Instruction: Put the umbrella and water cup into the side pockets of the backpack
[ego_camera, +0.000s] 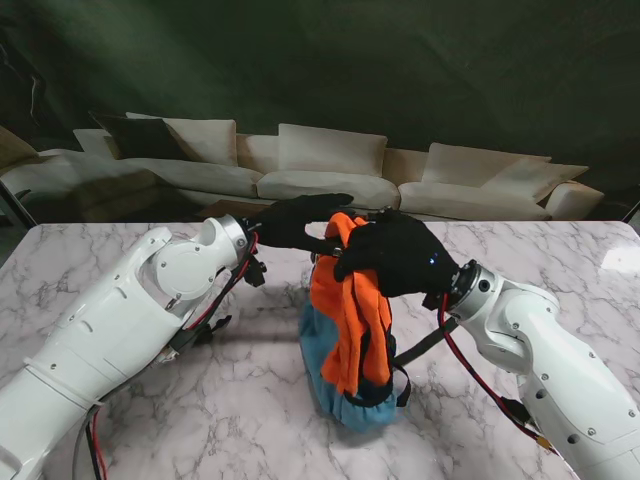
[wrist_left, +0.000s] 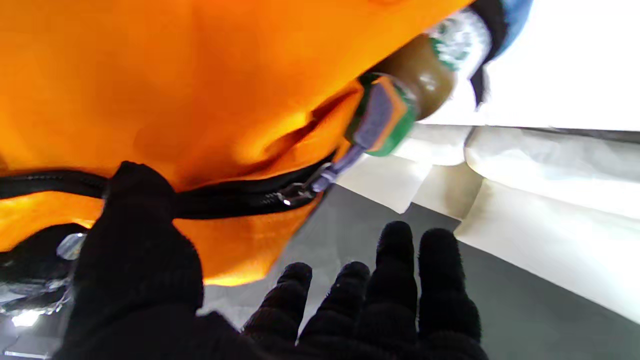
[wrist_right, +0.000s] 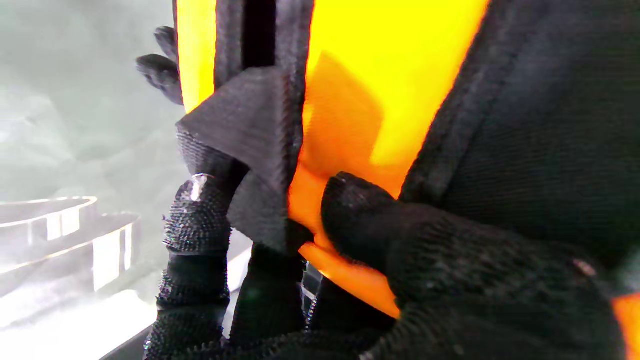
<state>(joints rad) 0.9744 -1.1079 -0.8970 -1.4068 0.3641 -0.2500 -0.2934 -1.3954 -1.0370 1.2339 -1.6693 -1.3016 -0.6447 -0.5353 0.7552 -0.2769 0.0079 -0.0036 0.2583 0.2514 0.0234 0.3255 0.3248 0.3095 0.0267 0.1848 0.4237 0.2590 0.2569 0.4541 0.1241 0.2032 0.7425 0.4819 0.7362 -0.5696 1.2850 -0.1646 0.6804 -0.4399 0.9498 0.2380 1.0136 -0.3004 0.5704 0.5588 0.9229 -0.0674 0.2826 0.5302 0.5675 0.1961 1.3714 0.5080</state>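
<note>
The orange and blue backpack (ego_camera: 352, 330) is standing upright at the centre of the stand view on the marble table (ego_camera: 120, 420), and the right hand (ego_camera: 395, 255) is gripping its top, fingers (wrist_right: 197, 215) and thumb pinching the black strap and orange fabric. The left hand (ego_camera: 295, 220) is reaching in at the top from the left, thumb (wrist_left: 137, 240) pressing the zipper (wrist_left: 225, 200) while its other fingers are lying apart, holding nothing. A brown water cup (wrist_left: 425, 75) is showing in a blue side pocket; the umbrella is not visible.

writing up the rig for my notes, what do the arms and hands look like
Both arms are glossy white rounded shells with silver rings at the wrists. Red and black cables loop outside the left arm and right arm. The left hand and right hand wear black knit gloves; the right fingers show nubby grip texture.
</note>
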